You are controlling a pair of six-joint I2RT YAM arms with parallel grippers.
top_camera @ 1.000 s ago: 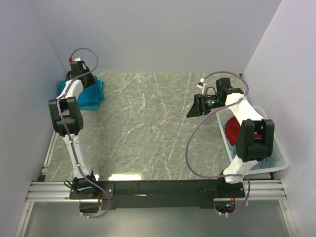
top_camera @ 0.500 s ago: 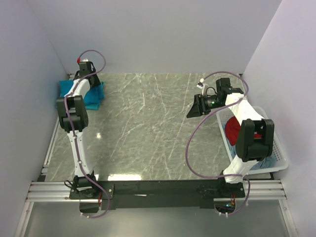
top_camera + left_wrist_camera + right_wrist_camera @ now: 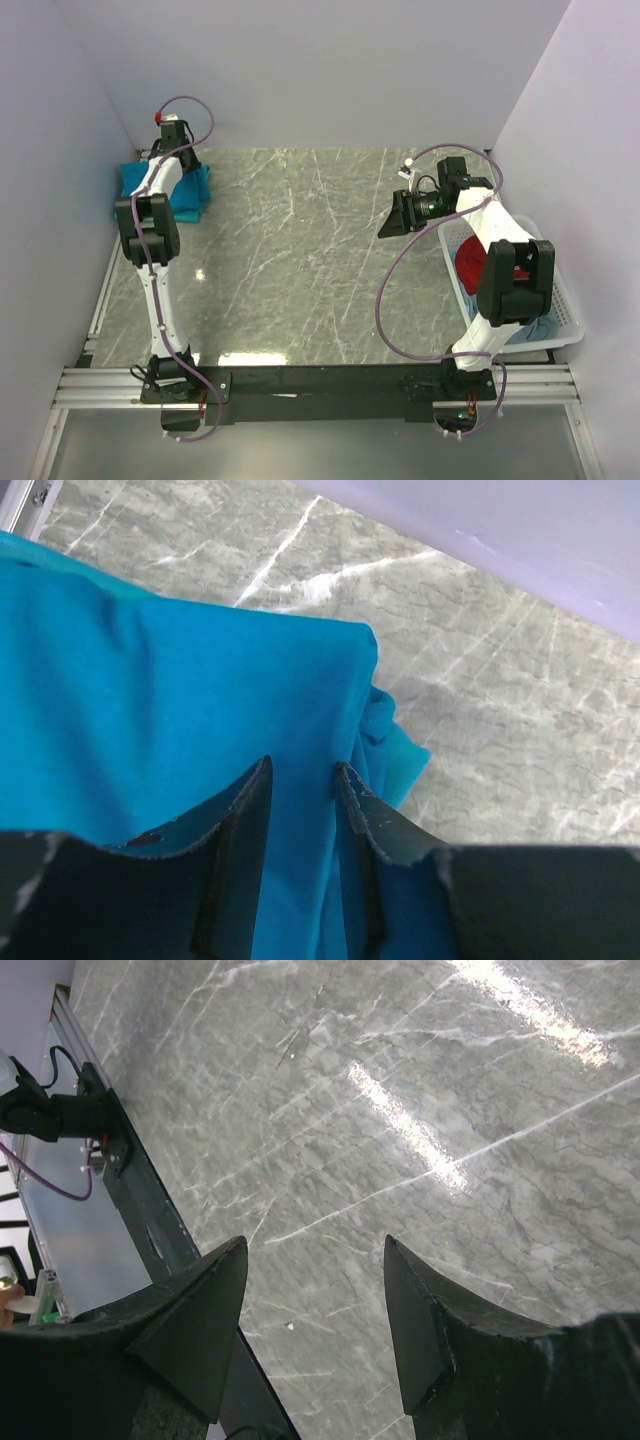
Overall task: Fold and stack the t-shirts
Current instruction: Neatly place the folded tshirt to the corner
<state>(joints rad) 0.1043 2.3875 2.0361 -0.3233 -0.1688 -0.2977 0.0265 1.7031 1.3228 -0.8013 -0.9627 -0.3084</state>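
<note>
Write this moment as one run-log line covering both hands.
left hand: narrowly parted over teal t-shirts | right hand: open, empty, above table

A grey marble-patterned tabletop (image 3: 300, 260) with white veins lies between pale lavender walls (image 3: 320, 70). A white slatted basket (image 3: 566, 300) sits at its right edge with something red (image 3: 468, 262) bunched inside. A silver aluminium rail (image 3: 100, 385) runs along the near edge.

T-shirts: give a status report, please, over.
Left pincer over teal t-shirts, jaws narrow, grip unclear. Right pincer open, empty, above table. No obstacle seen.
</note>
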